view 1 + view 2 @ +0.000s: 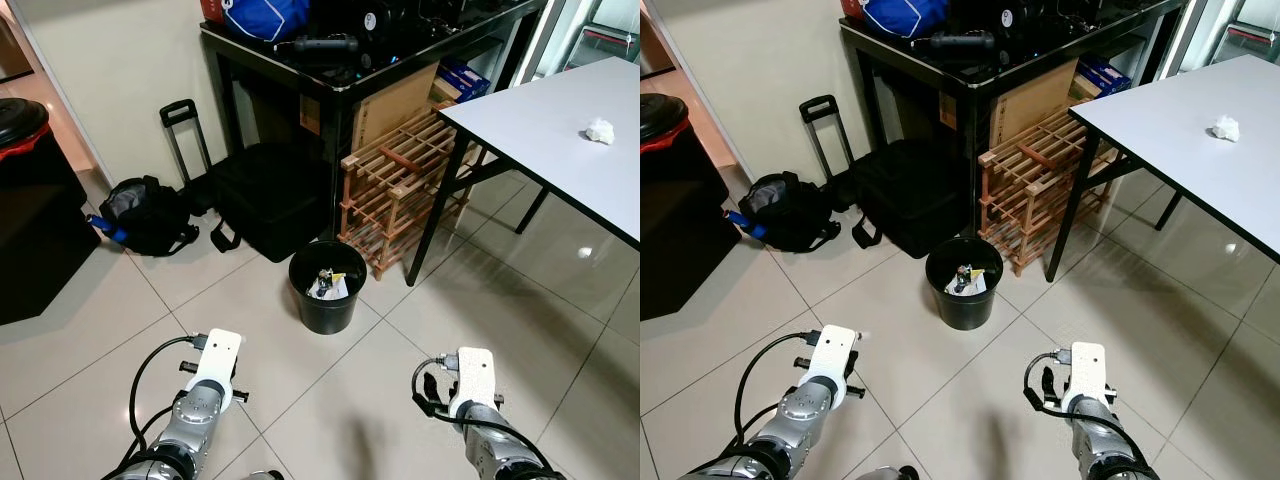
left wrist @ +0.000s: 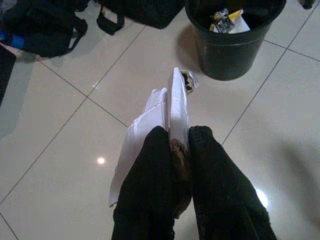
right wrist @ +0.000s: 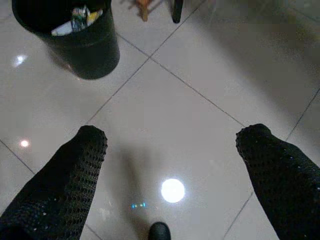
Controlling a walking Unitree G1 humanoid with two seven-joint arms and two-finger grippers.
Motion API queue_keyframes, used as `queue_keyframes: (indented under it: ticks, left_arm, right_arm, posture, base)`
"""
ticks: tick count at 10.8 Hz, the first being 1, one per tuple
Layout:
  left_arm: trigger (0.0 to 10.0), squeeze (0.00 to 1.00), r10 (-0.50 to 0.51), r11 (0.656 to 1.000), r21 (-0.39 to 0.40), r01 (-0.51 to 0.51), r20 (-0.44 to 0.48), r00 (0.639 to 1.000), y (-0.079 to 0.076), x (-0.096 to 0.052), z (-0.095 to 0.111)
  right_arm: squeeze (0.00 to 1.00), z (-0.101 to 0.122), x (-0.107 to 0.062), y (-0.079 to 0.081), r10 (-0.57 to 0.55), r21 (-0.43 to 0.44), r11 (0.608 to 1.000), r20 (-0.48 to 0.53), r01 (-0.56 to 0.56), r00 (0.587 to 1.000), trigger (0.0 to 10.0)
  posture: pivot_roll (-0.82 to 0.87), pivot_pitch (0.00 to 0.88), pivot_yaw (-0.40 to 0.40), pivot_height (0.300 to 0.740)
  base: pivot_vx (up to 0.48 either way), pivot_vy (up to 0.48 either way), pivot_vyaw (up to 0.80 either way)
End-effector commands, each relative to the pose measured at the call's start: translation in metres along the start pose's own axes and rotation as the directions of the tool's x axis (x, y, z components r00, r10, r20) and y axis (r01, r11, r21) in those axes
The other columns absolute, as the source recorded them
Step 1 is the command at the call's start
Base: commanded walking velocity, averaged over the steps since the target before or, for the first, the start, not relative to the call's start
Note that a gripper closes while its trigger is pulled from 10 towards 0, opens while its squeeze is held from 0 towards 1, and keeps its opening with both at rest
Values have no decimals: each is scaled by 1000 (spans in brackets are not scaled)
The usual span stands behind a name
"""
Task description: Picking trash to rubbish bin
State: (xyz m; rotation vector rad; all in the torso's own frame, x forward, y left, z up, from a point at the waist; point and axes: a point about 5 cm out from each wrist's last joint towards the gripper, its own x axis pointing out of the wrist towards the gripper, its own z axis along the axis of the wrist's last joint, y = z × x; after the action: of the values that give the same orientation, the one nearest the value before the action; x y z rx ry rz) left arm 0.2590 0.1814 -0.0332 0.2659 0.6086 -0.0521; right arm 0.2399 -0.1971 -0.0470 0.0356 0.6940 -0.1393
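Observation:
A round black rubbish bin (image 1: pixel 327 286) stands on the tiled floor ahead of me, with wrappers and paper inside. In the left wrist view my left gripper (image 2: pixel 181 137) is shut on a flat white paper wrapper (image 2: pixel 165 112), held a short way short of the bin (image 2: pixel 231 35). My right gripper (image 3: pixel 172 140) hangs open over bare tiles, nothing between its fingers, with the bin (image 3: pixel 75 32) ahead of it. A crumpled white tissue (image 1: pixel 600 131) lies on the white table (image 1: pixel 545 130) at the right.
A black shelf table (image 1: pixel 340 70) loaded with gear stands behind the bin, with a wooden rack (image 1: pixel 400 190) beside it. A black suitcase (image 1: pixel 265 195) and a black bag (image 1: pixel 145 215) lie by the wall. A dark cabinet (image 1: pixel 35 220) stands at the left.

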Motion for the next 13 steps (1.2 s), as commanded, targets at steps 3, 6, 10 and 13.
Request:
queue_keyframes:
  ticks: [3, 6, 10, 13]
  left_arm:
    - [10000, 0, 16, 999, 28, -17, 38, 999, 2, -3, -2]
    - [10000, 0, 18, 999, 47, -21, 49, 999, 1, -6, -9]
    - [10000, 0, 26, 998, 60, -31, 82, 996, 1, -8, -9]
    - [10000, 0, 19, 998, 60, -28, 143, 990, 0, -6, 2]
  right_arm:
    - [0, 7, -1, -2, -31, 2, 1000, 96, 31, 995, 10000]
    - [0, 3, -4, -3, -55, 20, 998, 127, 52, 990, 10000]
    - [0, 0, -7, -7, -87, 56, 995, 150, 80, 985, 10000]
    - [0, 13, -5, -8, -112, 107, 990, 211, 91, 971, 10000]
  posture:
    - [-61, 67, 53, 740]
    - [-59, 69, 52, 740]
    - [-59, 66, 53, 740]
    - [-57, 56, 54, 740]
  base:
    - [0, 0, 0]
    - [0, 0, 0]
    - [0, 0, 0]
    - [0, 0, 0]
